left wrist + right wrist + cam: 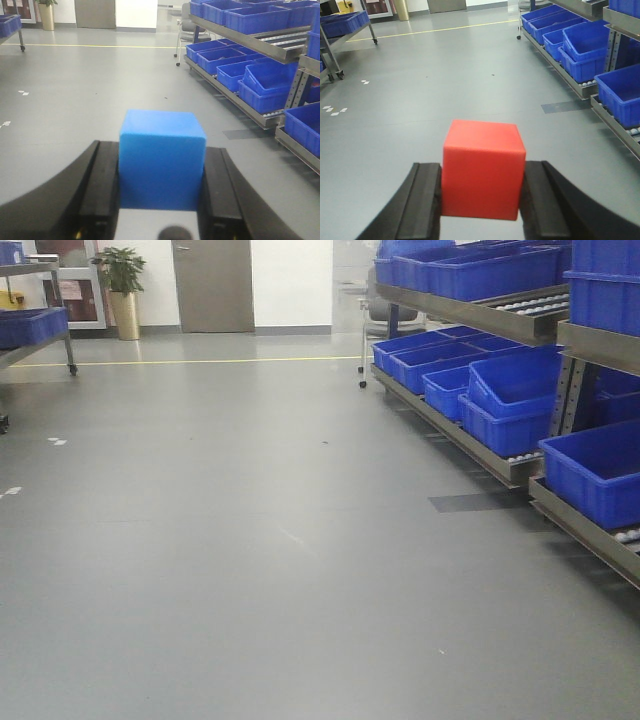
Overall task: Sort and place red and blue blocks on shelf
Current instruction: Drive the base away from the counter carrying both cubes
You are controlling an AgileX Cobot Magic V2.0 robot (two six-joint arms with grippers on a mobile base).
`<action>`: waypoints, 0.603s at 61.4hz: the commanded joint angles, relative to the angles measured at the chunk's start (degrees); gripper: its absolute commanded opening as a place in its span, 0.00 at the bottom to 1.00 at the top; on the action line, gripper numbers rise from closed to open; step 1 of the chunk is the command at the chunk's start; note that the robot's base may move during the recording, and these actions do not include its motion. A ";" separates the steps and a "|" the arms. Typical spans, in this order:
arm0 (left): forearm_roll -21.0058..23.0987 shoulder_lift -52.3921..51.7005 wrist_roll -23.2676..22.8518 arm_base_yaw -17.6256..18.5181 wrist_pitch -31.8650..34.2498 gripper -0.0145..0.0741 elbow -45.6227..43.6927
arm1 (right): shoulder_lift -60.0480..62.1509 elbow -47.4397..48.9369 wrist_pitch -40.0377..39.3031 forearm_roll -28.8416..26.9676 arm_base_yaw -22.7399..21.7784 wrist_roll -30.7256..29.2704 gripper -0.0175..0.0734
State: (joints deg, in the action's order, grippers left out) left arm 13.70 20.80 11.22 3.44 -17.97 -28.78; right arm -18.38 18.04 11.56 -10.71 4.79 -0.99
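**Item 1. Left gripper (pixel 160 150).** One unit. Its black fingers (pixel 100 185) were pressed against the two sides of the blue block (pixel 161 165), which was pinched between them. One block was counted. Its faces were plain, and it was held clear of the grey floor (pixel 75 100) ahead of the gripper.

**Item 2. Right gripper (pixel 482 165).** One unit. It was closed on the red block (pixel 482 175), which was clamped between its two fingers (pixel 422 200). One block was counted, plain-faced.

**Item 3. Shelf (pixel 470 315).** It was recorded ahead and to the right of both grippers, well apart from them. Two tiers were seen, with steel front rails and roller tracks (pixel 535 305). Both tiers were loaded with blue bins (pixel 510 425). The bins overlapped, so an exact count could not be made. One bin (pixel 520 375) was lying tilted on another.

**Item 4. Surroundings.** The following were noted far ahead and to the left:
- one yellow floor line (pixel 200 362)
- one potted plant (pixel 120 270)
- one grey door (pixel 212 285)
- one wheeled cart (pixel 40 340)

The wall notices (pixel 70 290) beside the plant were too small to be read.
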 commanded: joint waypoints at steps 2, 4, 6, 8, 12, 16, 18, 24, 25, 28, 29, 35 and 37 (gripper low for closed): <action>0.79 0.40 -0.08 -0.13 4.81 0.30 -1.70 | -0.25 1.62 -4.91 -0.17 -0.39 -0.49 0.29; 0.79 0.40 -0.08 -0.13 4.81 0.30 -1.70 | -0.25 1.62 -4.91 -0.17 -0.39 -0.49 0.29; 0.79 0.40 -0.08 -0.13 4.81 0.30 -1.70 | -0.25 1.62 -4.91 -0.17 -0.39 -0.49 0.29; 0.79 0.40 -0.08 -0.13 4.81 0.30 -1.70 | -0.25 1.62 -4.91 -0.17 -0.39 -0.49 0.29; 0.79 0.40 -0.08 -0.13 4.81 0.30 -1.70 | -0.25 1.62 -4.91 -0.17 -0.39 -0.49 0.29; 0.79 0.40 -0.08 -0.13 4.81 0.30 -1.70 | -0.25 1.62 -4.91 -0.17 -0.39 -0.49 0.29; 0.79 0.40 -0.08 -0.13 4.81 0.30 -1.70 | -0.25 1.62 -4.91 -0.17 -0.39 -0.49 0.29; 0.79 0.40 -0.08 -0.13 4.81 0.30 -1.70 | -0.25 1.62 -4.91 -0.17 -0.39 -0.49 0.29; 0.79 0.40 -0.08 -0.13 4.81 0.30 -1.70 | -0.25 1.62 -4.91 -0.17 -0.39 -0.49 0.29; 0.79 0.40 -0.08 -0.13 4.81 0.30 -1.70 | -0.25 1.62 -4.91 -0.17 -0.39 -0.49 0.29; 0.79 0.40 -0.08 -0.13 4.81 0.30 -1.70 | -0.25 1.62 -4.91 -0.17 -0.39 -0.49 0.29; 0.79 0.40 -0.08 -0.13 4.81 0.30 -1.70 | -0.25 1.62 -4.91 -0.17 -0.39 -0.49 0.29; 0.79 0.40 -0.08 -0.13 4.81 0.30 -1.70 | -0.25 1.62 -4.91 -0.17 -0.39 -0.49 0.29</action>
State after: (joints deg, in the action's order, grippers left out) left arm 13.70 20.80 11.22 3.44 -17.97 -28.78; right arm -18.38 18.04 11.56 -10.71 4.79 -0.99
